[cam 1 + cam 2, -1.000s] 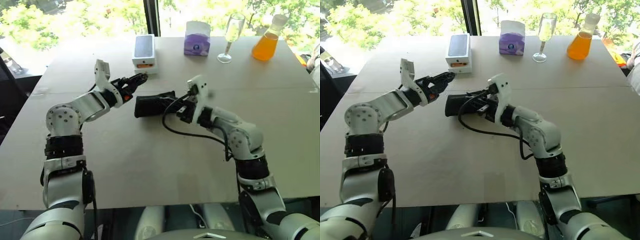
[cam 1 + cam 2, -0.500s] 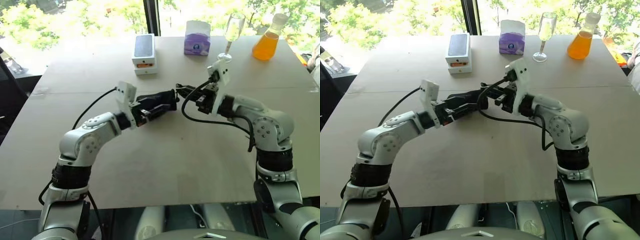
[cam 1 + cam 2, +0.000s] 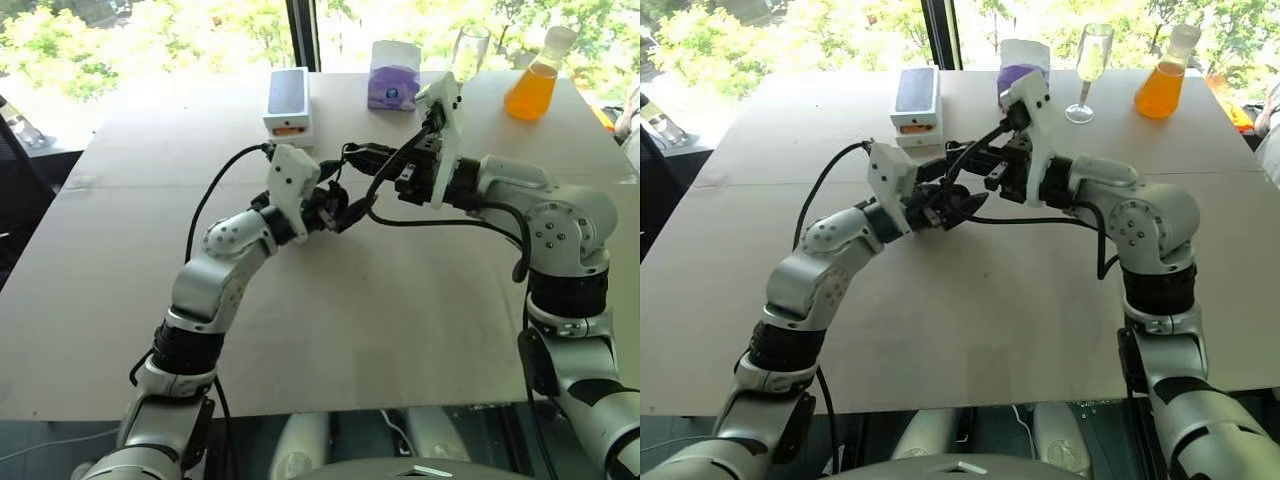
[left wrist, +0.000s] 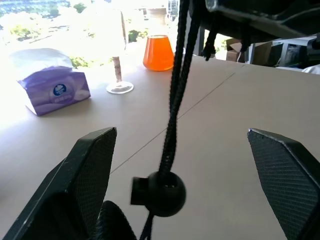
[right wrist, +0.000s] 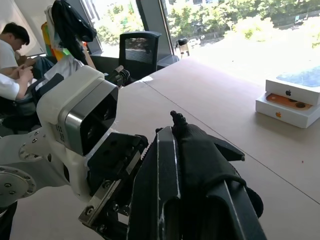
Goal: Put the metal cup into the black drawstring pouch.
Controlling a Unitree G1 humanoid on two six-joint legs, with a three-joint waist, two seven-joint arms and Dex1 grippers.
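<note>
An apple-shaped logo marks the side of each stacked white box (image 5: 292, 102), right of frame; no words are readable.

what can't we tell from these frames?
- Metal cup: whether it sits inside the black drawstring pouch; the fabric would hide it.
- Pouch body, head views: covered by the left gripper and right gripper.
- Champagne glass, left eye view: stem hidden behind the right wrist.
</note>
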